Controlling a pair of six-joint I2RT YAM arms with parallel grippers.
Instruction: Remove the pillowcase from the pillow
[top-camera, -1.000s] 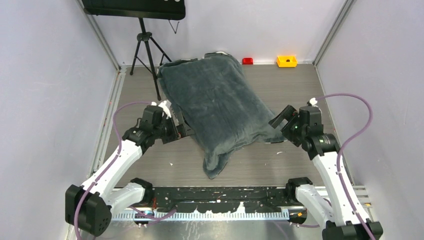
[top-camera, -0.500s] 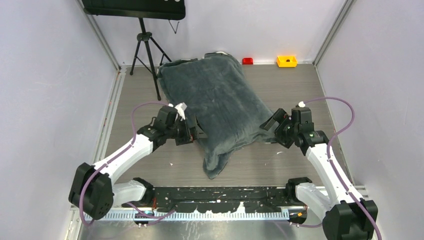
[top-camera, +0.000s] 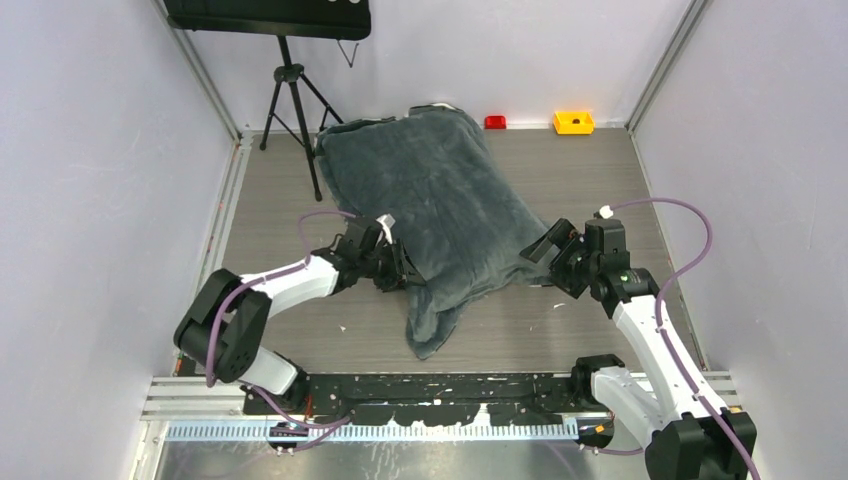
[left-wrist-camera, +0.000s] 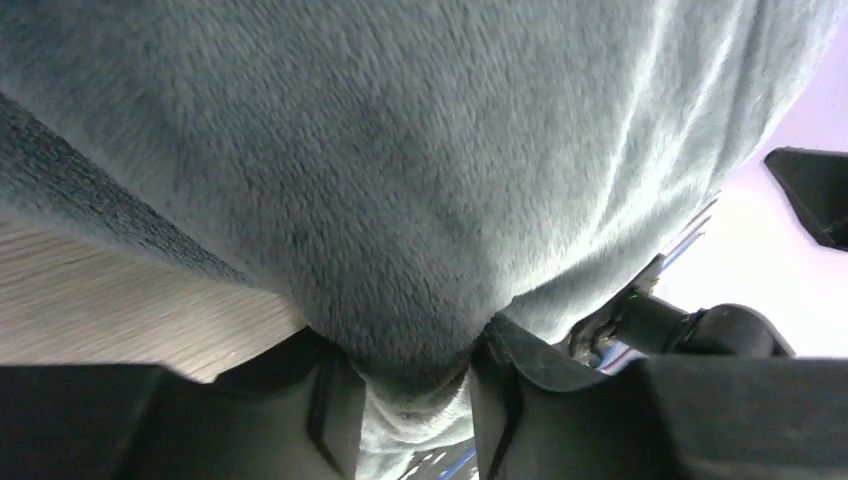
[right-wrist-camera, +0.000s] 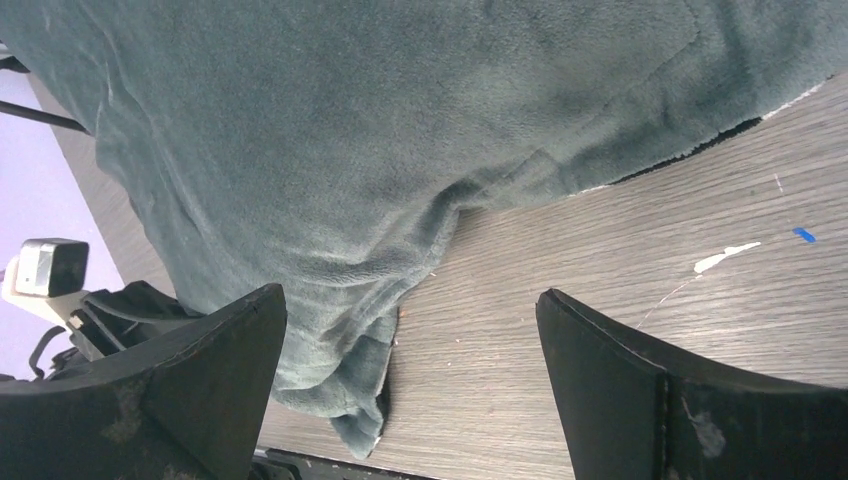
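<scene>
The fuzzy plush pillowcase (top-camera: 440, 200) was plain dark grey, the table (top-camera: 600, 180) grey-brown with wood grain, the small block (top-camera: 495, 122) red, the little bin (top-camera: 573, 122) yellow, the looping cable (top-camera: 660, 200) purple.

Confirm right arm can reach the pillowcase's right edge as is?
Likely yes: the right gripper is open right at the pillowcase edge, with only bare table beside it and nothing blocking.

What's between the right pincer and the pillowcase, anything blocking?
Nothing visible. The right pincer is open over the bare table, and the pillowcase edge lies right ahead of its jaws, with no other object between.
</scene>
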